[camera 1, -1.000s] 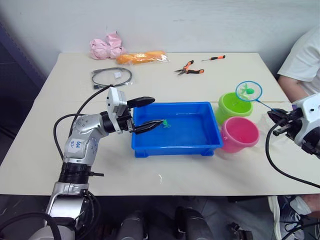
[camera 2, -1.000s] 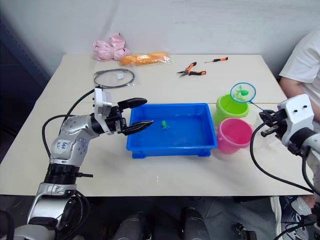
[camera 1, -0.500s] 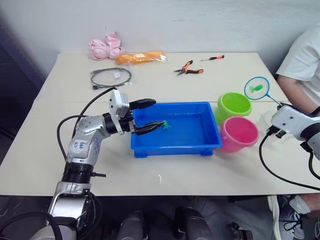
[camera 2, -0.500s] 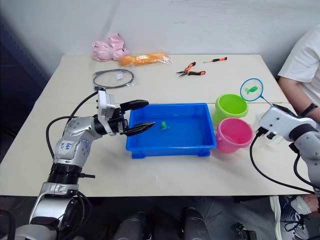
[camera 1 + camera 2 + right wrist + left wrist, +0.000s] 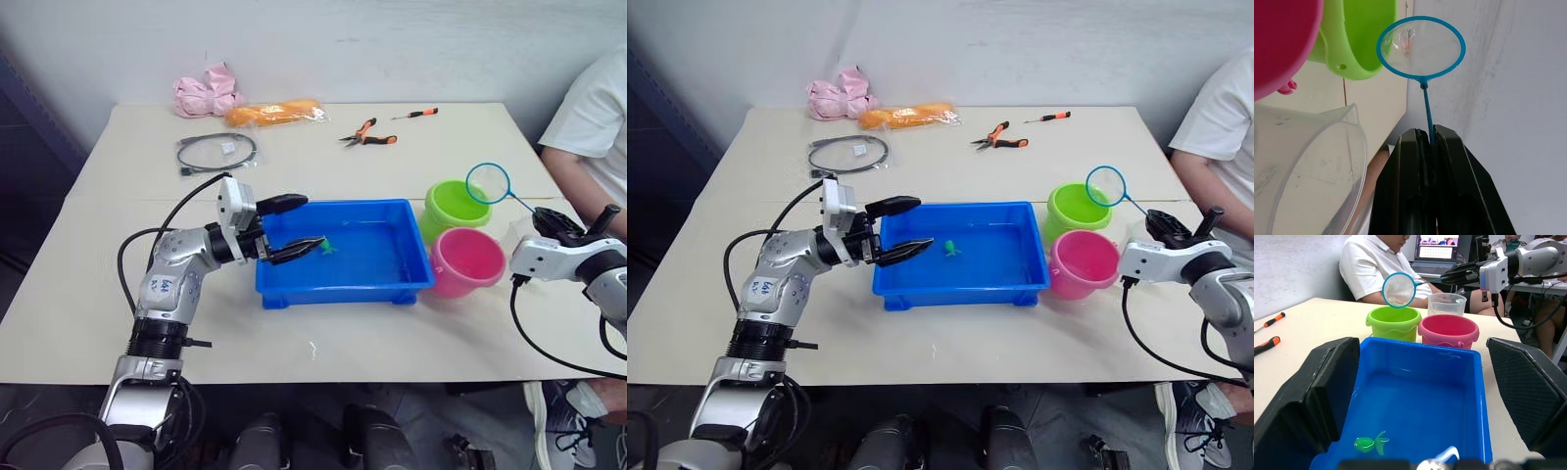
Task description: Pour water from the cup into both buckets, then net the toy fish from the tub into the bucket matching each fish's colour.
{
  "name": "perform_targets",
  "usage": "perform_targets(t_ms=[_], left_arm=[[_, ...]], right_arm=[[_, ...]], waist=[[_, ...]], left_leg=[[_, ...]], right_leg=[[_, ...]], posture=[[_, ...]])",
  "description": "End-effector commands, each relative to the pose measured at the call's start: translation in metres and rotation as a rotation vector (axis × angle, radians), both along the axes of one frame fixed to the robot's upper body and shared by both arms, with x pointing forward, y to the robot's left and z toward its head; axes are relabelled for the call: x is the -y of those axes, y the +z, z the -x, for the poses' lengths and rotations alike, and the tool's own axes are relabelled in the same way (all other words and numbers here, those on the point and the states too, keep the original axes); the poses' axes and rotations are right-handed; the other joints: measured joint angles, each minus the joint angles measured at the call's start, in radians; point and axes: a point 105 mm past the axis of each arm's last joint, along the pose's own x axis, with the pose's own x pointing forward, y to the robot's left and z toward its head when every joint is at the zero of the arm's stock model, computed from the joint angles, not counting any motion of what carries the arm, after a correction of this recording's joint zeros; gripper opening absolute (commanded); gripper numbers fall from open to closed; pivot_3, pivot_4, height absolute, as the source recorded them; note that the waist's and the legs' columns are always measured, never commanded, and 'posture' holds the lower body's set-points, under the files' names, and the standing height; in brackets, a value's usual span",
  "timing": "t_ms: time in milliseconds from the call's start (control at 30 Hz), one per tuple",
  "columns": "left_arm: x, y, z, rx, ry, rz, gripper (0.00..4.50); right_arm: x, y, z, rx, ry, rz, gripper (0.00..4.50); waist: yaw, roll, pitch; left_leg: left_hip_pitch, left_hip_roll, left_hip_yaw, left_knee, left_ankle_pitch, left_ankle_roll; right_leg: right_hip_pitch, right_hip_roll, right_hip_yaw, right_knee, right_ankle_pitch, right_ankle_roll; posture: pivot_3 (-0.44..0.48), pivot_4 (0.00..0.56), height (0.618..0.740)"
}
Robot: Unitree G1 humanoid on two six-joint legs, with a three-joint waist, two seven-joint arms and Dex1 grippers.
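A: So where's the net point(image 5: 488, 183)?

B: Right gripper point(image 5: 1426, 138) has its fingers clenched on the stick, hoop empty, up over the green bucket point(image 5: 458, 206) beside the pink bucket point(image 5: 468, 260).

A: And the left?

B: Left gripper point(image 5: 295, 226) hangs over the blue tub point(image 5: 345, 288) end, fingers spread, grasping nothing. One green fish point(image 5: 1370, 444) sits in the tub.

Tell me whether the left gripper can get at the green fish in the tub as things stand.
Probably yes. The left gripper hangs open over the near end of the tub, and the green fish lies in open water just past its fingertips, with nothing between them.
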Motion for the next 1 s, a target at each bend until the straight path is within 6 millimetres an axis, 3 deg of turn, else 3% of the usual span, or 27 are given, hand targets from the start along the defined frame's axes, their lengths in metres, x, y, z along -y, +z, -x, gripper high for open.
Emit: perform_targets(t_ms=[33, 133, 233, 333, 500, 633, 700, 833, 1000], left_arm=[[-0.007, 0.012, 0.002, 0.055, 0.015, -0.005, 4.44], [-0.022, 0.011, 0.002, 0.045, 0.044, -0.013, 4.44], [-0.050, 0.004, 0.004, 0.030, 0.097, -0.060, 4.44], [-0.068, 0.002, 0.007, 0.023, 0.138, -0.084, 4.44], [-0.084, -0.002, 0.013, -0.015, 0.172, -0.104, 4.44], [-0.089, -0.005, 0.016, -0.027, 0.190, -0.130, 4.44], [-0.090, -0.005, 0.017, -0.023, 0.198, -0.131, 4.44], [-0.091, -0.006, 0.019, -0.016, 0.204, -0.142, 4.44], [-0.086, -0.007, 0.020, -0.015, 0.196, -0.146, 4.44]], right_arm=[[-0.022, 0.043, 0.003, 0.120, 0.111, -0.263, 0.00], [-0.049, 0.045, 0.005, -0.020, 0.248, -0.576, 0.00], [-0.098, 0.036, 0.017, -0.295, 0.420, -0.860, 0.00], [-0.129, 0.021, 0.031, -0.537, 0.479, -0.932, 0.00], [-0.152, -0.011, 0.044, -0.826, 0.388, -1.100, 0.00], [-0.155, -0.035, 0.042, -0.899, 0.248, -1.035, 0.00], [-0.153, -0.035, 0.033, -0.866, 0.208, -1.039, 0.00], [-0.143, -0.035, 0.011, -0.768, 0.140, -0.854, 0.00], [-0.147, -0.039, -0.010, -0.691, 0.154, -0.683, 0.00]], waist=[[0.000, 0.000, 0.000], [-0.005, 0.000, 0.000], [-0.005, 0.000, 0.000], [0.000, 0.000, 0.000], [0.017, 0.000, 0.000], [0.017, 0.000, 0.000], [0.014, 0.000, 0.000], [0.002, 0.000, 0.000], [-0.002, 0.000, 0.000]], left_leg=[[0.000, 0.000, 0.000, 0.000, 0.000, 0.000], [0.001, 0.001, 0.000, 0.000, 0.000, 0.000], [0.001, 0.002, -0.001, 0.000, 0.000, -0.001], [0.000, 0.003, -0.004, 0.000, 0.000, -0.001], [-0.002, 0.000, -0.008, 0.003, -0.003, 0.003], [-0.003, 0.000, -0.008, 0.003, -0.003, 0.003], [-0.003, -0.001, -0.008, 0.003, -0.003, 0.003], [-0.003, 0.000, -0.007, 0.003, -0.003, 0.002], [-0.003, 0.000, -0.005, 0.002, -0.003, 0.002]], right_leg=[[0.000, 0.000, 0.000, 0.000, 0.000, 0.000], [0.000, 0.002, 0.000, 0.000, 0.000, 0.000], [0.000, 0.004, 0.000, 0.002, 0.000, 0.000], [0.001, -0.002, 0.001, 0.004, -0.001, -0.001], [0.002, -0.007, -0.001, 0.001, -0.001, -0.001], [0.002, -0.008, -0.001, 0.000, 0.000, -0.001], [0.001, -0.008, -0.001, 0.000, 0.000, -0.001], [0.000, -0.007, -0.001, 0.000, 0.000, -0.001], [-0.001, -0.006, -0.003, 0.002, 0.000, -0.001]], posture=[[0.000, 0.150, 0.740], [0.000, 0.150, 0.740], [0.000, 0.150, 0.740], [0.000, 0.150, 0.740], [0.000, 0.150, 0.740], [0.000, 0.150, 0.740], [0.000, 0.150, 0.740], [0.000, 0.150, 0.740], [0.000, 0.150, 0.740]])
